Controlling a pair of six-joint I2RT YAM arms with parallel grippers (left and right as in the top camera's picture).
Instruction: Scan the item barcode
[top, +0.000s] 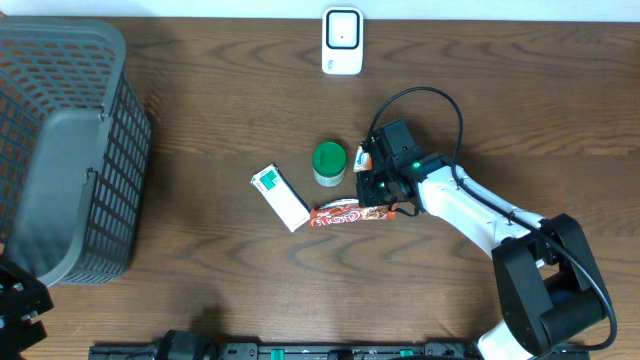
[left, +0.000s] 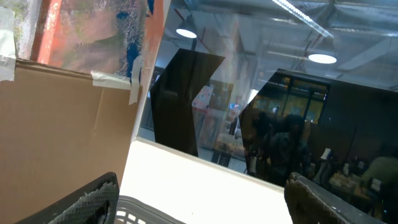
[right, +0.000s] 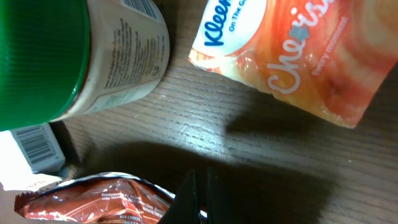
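Note:
An orange-red chocolate bar (top: 350, 212) lies on the wooden table, between a white and green box (top: 280, 197) and my right gripper (top: 387, 200). In the right wrist view the gripper (right: 200, 199) is shut, with its dark fingers at the middle of the bar's back edge. A green-lidded jar (top: 328, 163) (right: 118, 56) and a Kleenex pack (top: 363, 158) (right: 292, 56) sit just beyond. The box's barcode (right: 37, 146) shows at the left edge. My left gripper (left: 202, 180) is open with nothing between its fingers, above a basket rim (left: 149, 208).
A white scanner unit (top: 342, 40) stands at the table's far edge in the middle. A large grey mesh basket (top: 60, 150) fills the left side. The left arm's dark body (top: 20, 305) shows only at the bottom left corner.

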